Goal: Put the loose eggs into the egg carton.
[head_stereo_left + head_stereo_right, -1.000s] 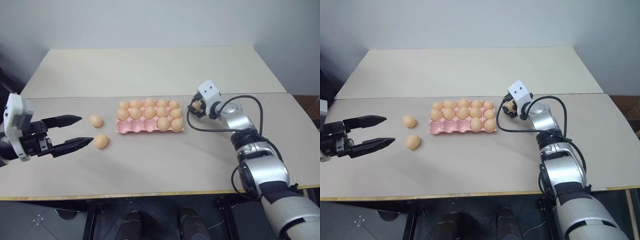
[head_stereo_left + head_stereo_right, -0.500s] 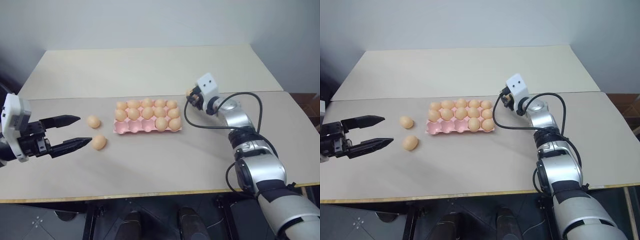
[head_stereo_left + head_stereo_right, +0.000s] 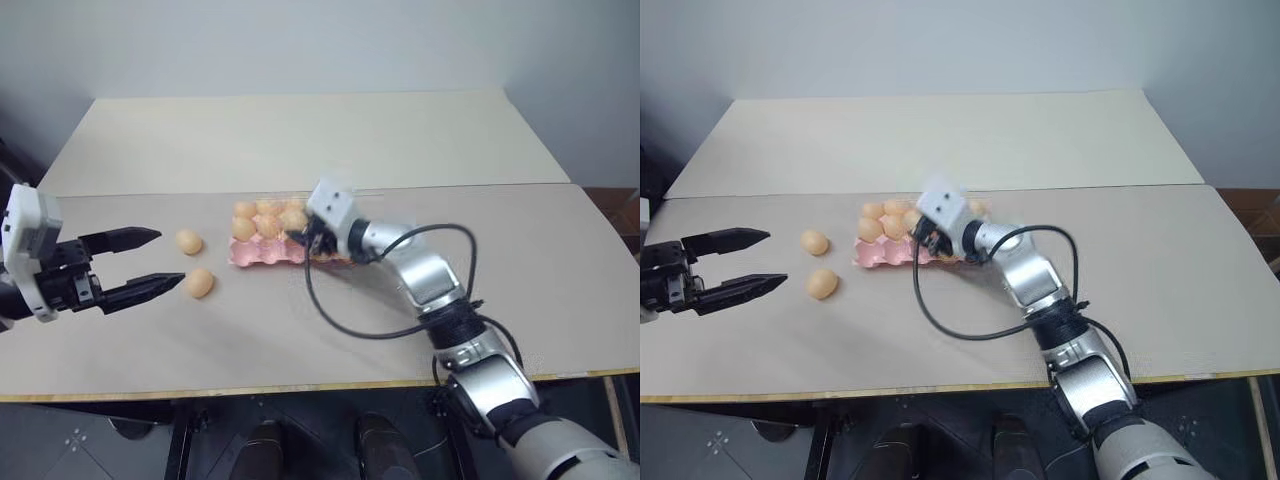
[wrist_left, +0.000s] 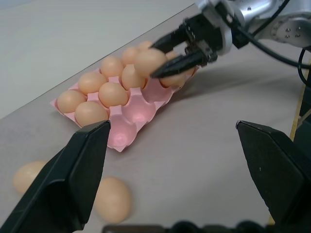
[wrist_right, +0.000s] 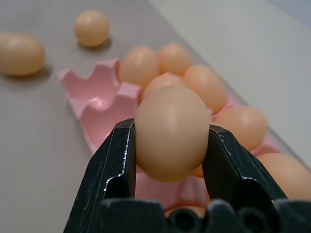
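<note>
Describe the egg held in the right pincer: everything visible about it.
The held egg is a smooth, matte, pale orange-tan oval with no visible marks or cracks. The right pincer is shut on it, one black finger pressing each side, so its rounded top and front stay exposed. It hangs clear above the pink egg carton, over the empty cups at the carton's near row, touching nothing but the fingers. Behind it, other eggs sit in the carton's cups.
</note>
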